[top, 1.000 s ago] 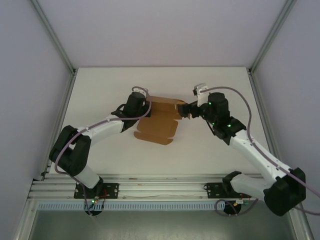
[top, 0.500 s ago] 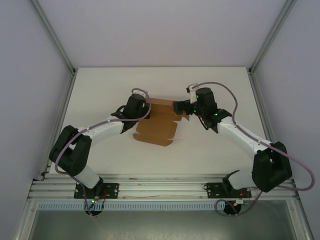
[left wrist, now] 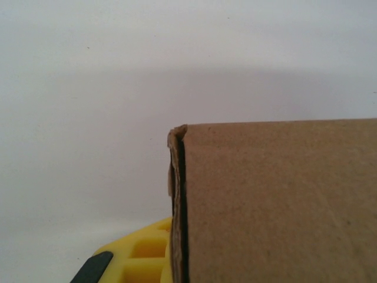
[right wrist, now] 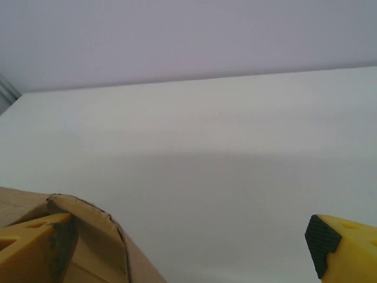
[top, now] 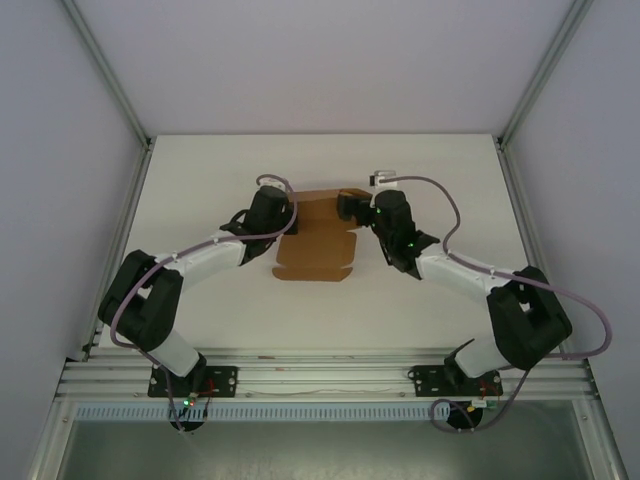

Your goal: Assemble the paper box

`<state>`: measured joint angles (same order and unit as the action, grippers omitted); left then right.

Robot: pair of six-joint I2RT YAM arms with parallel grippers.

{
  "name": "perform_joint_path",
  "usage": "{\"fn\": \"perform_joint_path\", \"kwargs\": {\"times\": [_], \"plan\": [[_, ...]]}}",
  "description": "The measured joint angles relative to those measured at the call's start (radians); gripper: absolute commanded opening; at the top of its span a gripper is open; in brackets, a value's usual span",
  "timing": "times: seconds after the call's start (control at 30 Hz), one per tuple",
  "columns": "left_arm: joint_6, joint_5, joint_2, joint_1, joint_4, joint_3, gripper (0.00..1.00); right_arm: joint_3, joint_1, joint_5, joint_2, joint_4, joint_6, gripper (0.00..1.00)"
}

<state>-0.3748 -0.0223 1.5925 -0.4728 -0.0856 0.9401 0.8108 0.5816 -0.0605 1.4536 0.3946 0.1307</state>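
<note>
Left tool (top: pixel 290 224) pinching paper box (top: pixel 318 250), left edge

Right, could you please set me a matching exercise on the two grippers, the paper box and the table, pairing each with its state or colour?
Things:
1. left gripper
2. right gripper
3. paper box
4. table

States or colours:
A. white
B. brown
C. open wide, at the box's far right corner
D. shut on the box's left side

Pairs: 1-D, 2-C, 3-B, 4-A.
</note>
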Motion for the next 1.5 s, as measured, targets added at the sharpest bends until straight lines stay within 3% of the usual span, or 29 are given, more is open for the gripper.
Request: {"fn": "perform_joint_path", "kwargs": {"times": [0.2,0.5,0.87,1.5], "plan": [[-0.022,-0.024,-0.001,-0.012,-0.001,0.001,0.0,-0.08,0.003,-0.027,-0.085,0.0,0.034,1.0],[-0.021,0.002,-0.03,-0.014,0.01,0.002,0.0,-0.072,0.003,-0.037,-0.348,-0.328,0.031,1.0],[-0.005,0.013,-0.035,-0.014,0.033,0.026,0.0,-0.072,-0.038,-0.048,-0.301,-0.553,0.05,1.0],[0.009,0.011,-0.035,-0.014,0.036,0.028,0.0,-0.059,-0.084,0.102,-0.152,-0.391,0.048,1.0]]}}
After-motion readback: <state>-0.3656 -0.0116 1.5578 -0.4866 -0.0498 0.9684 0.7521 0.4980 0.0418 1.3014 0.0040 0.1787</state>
